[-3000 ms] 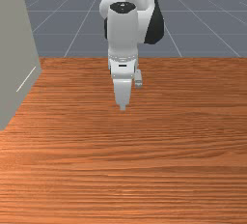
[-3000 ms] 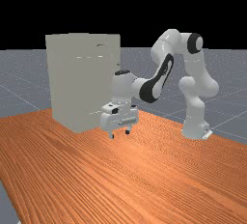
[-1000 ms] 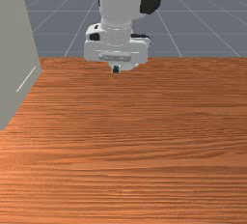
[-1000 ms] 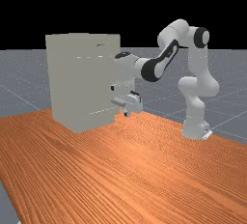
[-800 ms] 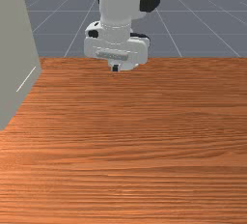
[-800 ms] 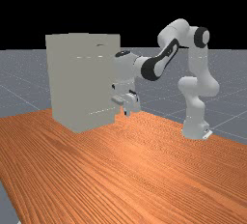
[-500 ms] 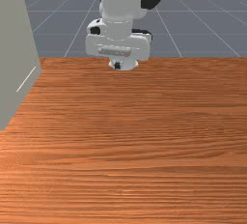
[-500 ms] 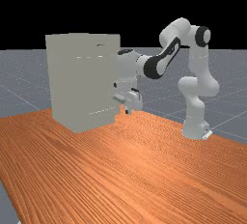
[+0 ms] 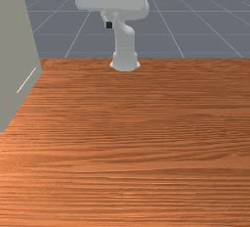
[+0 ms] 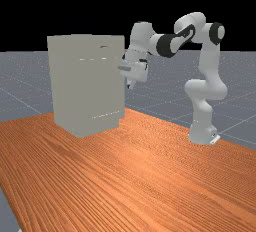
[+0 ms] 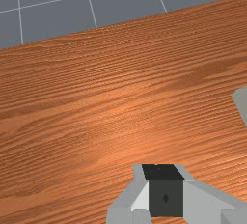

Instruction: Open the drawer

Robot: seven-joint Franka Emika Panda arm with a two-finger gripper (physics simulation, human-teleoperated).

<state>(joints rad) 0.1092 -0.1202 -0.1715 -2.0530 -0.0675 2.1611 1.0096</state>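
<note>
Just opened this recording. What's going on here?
A robot arm is holding its claw, shut and empty, in the air above the wooden table. The tall grey cabinet stands off to the front view's left, with a gap between it and the claw. The job is to open a drawer, but nothing looks pulled out.

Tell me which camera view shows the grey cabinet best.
The far view: there the cabinet stands in sight from top to foot. The front view has part of it, cut off at the front view's left edge; the wrist view catches a small piece.
</note>
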